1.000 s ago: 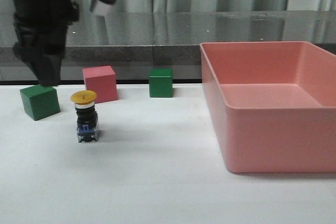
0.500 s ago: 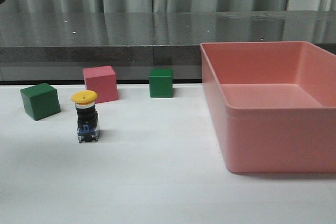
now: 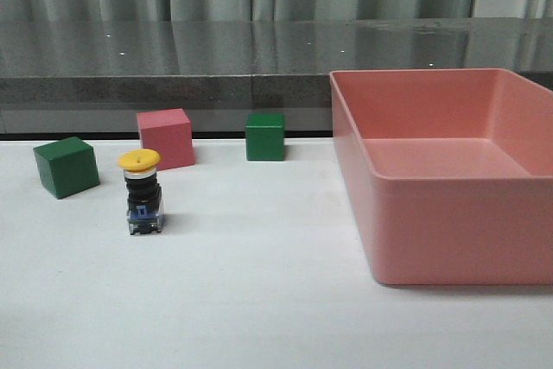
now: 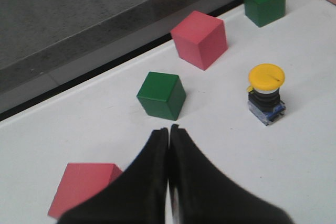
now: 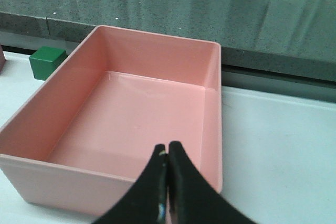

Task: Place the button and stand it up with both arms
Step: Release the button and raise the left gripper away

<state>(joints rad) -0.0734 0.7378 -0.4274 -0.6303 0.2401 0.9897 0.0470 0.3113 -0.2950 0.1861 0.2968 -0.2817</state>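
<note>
The button (image 3: 141,192) stands upright on the white table, yellow cap up, blue-and-clear base down, just in front of the red cube (image 3: 164,137). It also shows in the left wrist view (image 4: 266,94). My left gripper (image 4: 169,129) is shut and empty, raised above the table, short of a green cube (image 4: 161,95) and well apart from the button. My right gripper (image 5: 167,147) is shut and empty, short of the near wall of the pink bin (image 5: 73,179). Neither arm shows in the front view.
A green cube (image 3: 66,166) stands left of the button, another green cube (image 3: 264,136) at the back middle. The pink bin (image 3: 458,239) fills the right side. A second red cube (image 4: 81,187) lies beside my left fingers. A dark ledge runs along the table's far edge.
My left arm, above the green cube at the left earlier, has lifted out of the front view. The button and the cubes have not moved.
</note>
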